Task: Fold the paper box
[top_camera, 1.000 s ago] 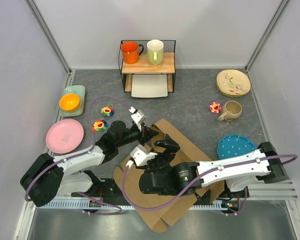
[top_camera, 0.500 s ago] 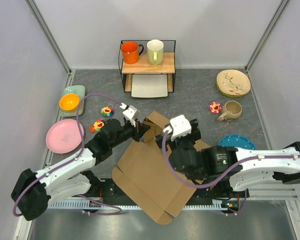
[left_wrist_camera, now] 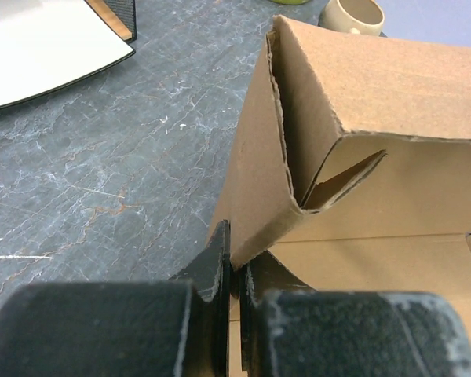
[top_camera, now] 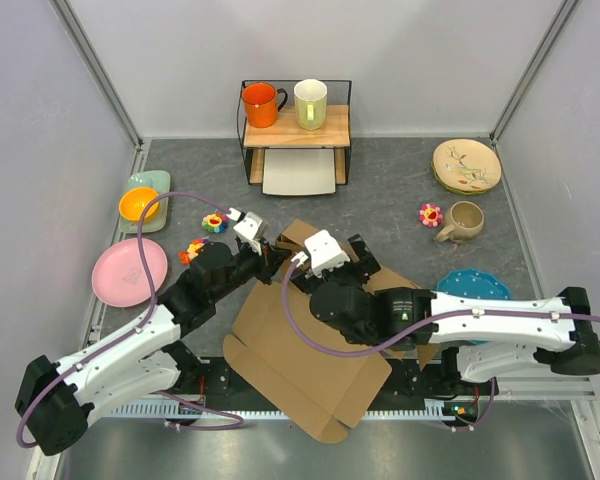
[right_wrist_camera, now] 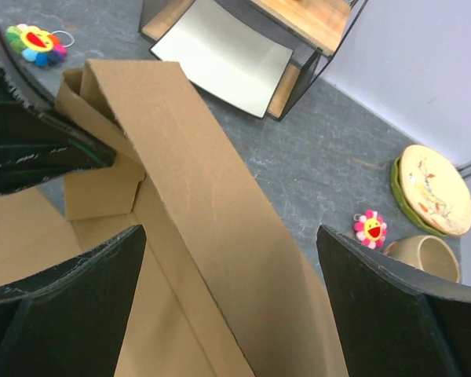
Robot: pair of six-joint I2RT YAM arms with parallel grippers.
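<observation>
The paper box (top_camera: 280,345), plain brown cardboard, lies mostly flat on the grey table (top_camera: 400,190) between the two arms, near the front edge, with its far flaps lifted on the side toward the wire shelf (top_camera: 295,125). The left gripper (left_wrist_camera: 234,263) is pinched tight on the lower edge of a raised corner wall, where a small flap folds inward. The right gripper (right_wrist_camera: 228,236) stands wide open, its fingers (right_wrist_camera: 71,298) on either side of a long raised strip of the box.
</observation>
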